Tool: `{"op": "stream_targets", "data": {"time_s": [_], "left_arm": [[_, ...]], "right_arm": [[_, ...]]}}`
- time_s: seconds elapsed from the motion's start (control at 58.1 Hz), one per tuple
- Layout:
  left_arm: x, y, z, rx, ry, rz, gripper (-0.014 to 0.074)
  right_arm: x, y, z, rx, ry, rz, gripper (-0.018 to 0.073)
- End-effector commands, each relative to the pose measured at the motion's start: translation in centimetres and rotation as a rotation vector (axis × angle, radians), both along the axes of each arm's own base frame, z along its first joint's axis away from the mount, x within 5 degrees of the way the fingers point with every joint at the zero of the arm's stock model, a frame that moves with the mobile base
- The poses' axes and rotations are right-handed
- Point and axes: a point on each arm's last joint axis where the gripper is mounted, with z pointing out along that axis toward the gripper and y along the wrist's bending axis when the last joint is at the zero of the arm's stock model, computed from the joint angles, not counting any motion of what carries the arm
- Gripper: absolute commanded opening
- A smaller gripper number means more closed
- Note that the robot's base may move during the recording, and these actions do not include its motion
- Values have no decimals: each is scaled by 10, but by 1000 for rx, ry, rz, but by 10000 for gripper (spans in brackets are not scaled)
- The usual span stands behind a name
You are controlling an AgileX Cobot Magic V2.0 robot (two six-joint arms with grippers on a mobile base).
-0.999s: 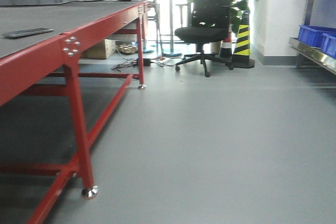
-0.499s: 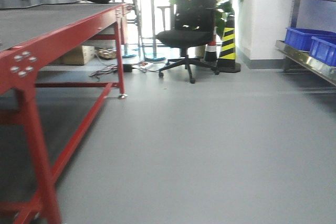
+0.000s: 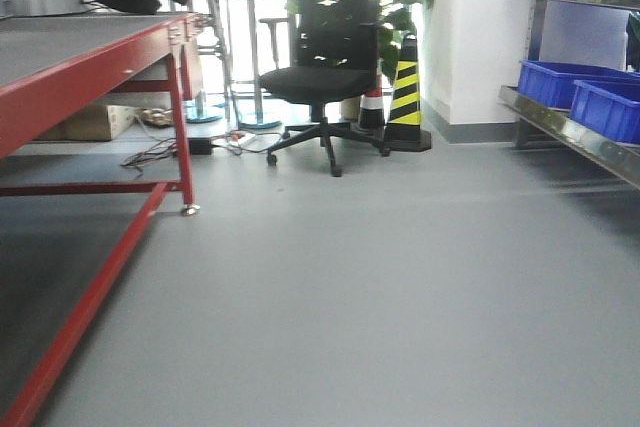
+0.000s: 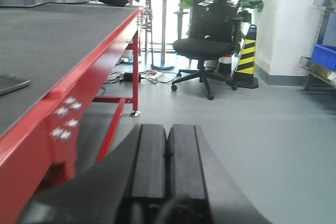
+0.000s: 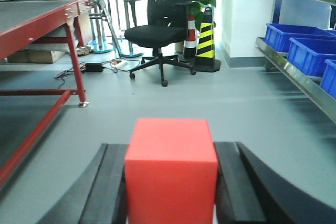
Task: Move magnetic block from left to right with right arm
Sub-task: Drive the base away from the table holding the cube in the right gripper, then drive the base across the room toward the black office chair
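Observation:
A bright-red magnetic block (image 5: 171, 169) fills the bottom middle of the right wrist view, held between the two black fingers (image 5: 107, 187) of my right gripper (image 5: 171, 182), which is shut on it above the grey floor. In the left wrist view my left gripper (image 4: 168, 156) is shut, its two black pads pressed together with nothing between them, beside the red-framed table (image 4: 79, 87). Neither gripper nor the block shows in the front view.
A red-framed table (image 3: 60, 87) with a dark top stands at left. A black office chair (image 3: 318, 77), a yellow-black cone (image 3: 405, 97) and floor cables (image 3: 160, 152) lie ahead. A steel shelf with blue bins (image 3: 585, 97) runs along the right.
The front view has swung to the right: the table has slid left and partly out of frame, and the shelf with blue bins has come further in.

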Motion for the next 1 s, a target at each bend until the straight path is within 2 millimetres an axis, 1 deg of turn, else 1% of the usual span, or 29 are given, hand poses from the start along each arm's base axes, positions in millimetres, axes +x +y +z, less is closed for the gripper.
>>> {"op": "stream_targets", "data": {"time_s": [0.0,0.982], "left_arm": [[-1,0,4,-11,-79,-6,-117],[-1,0,4,-11,-79,-6,-117]], "right_arm": [[-1,-1,16,6,-97,-15,380],[-1,-1,16,5,-97,-15,380]]}}
